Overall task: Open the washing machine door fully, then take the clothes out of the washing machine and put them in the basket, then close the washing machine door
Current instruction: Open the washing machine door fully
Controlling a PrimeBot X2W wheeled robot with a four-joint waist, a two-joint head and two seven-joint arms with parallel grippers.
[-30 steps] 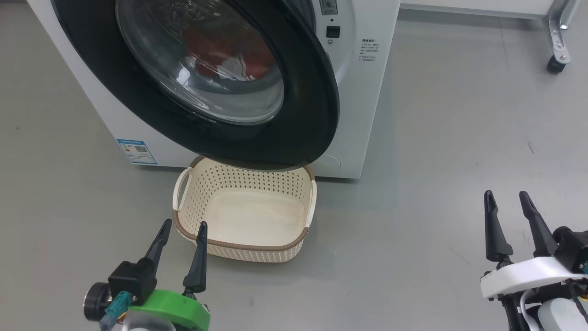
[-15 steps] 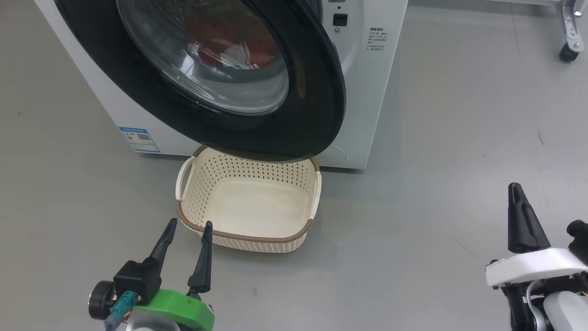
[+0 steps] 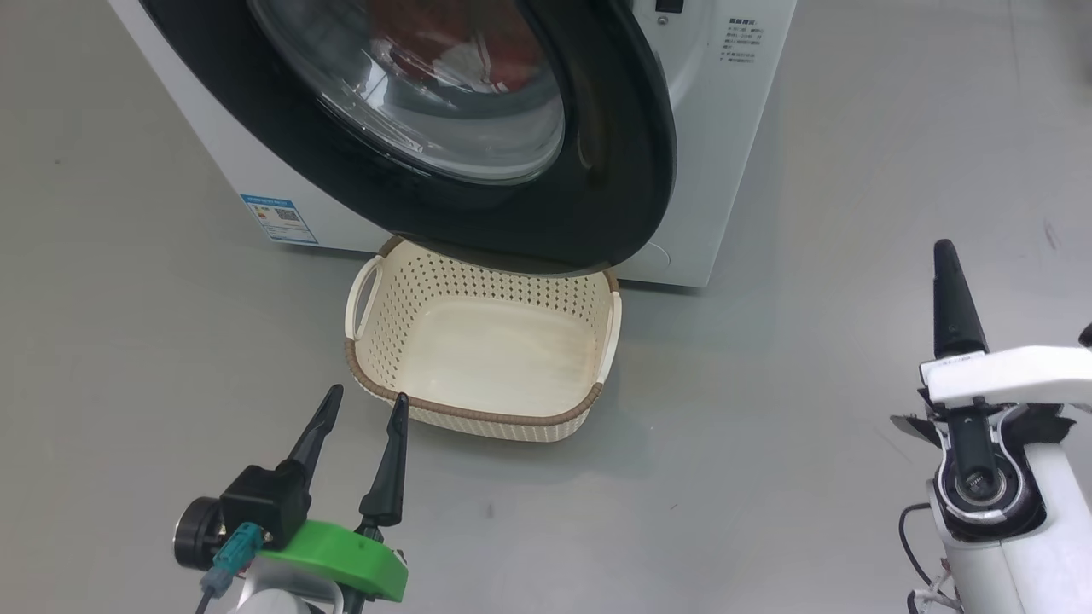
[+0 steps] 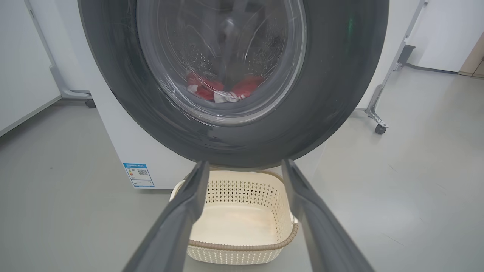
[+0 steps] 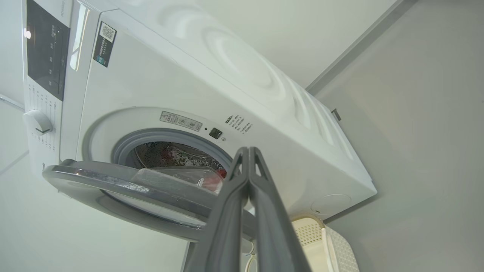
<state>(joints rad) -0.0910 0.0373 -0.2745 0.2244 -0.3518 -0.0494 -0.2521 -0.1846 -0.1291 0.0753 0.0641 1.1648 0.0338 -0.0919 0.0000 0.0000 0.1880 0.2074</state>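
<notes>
**Left pincer wide before the basket, right pincer closed off to the side**

My left pincer [image 3: 367,394] hangs low over the grey floor [image 3: 810,409], its two dark fingers spread wide with nothing between them. Just beyond its fingertips stands the basket [image 3: 478,419], cream with a brown rim, upright, its pale bottom showing. The near rim lies right ahead of my left tips but apart from them. My right pincer [image 5: 248,150] is off to the right of the basket, well apart from it. Its fingers are pressed together at the tips and grip nothing.

Past the basket, farther from both pincers, the washing machine door [image 3: 614,170] stands partly swung out from the washing machine [image 3: 738,153]. Its black lower rim hangs over the basket's far edge. From my right wrist I see the gap between the door and the grey gasket [image 5: 121,147].

The clothes [image 4: 206,88] lie farthest off, a red and white heap low in the drum, seen through the door's glass straight ahead of my left pincer. A blue sticker [image 3: 279,219] sits on the machine's lower corner, ahead and to the left of my left fingers.
</notes>
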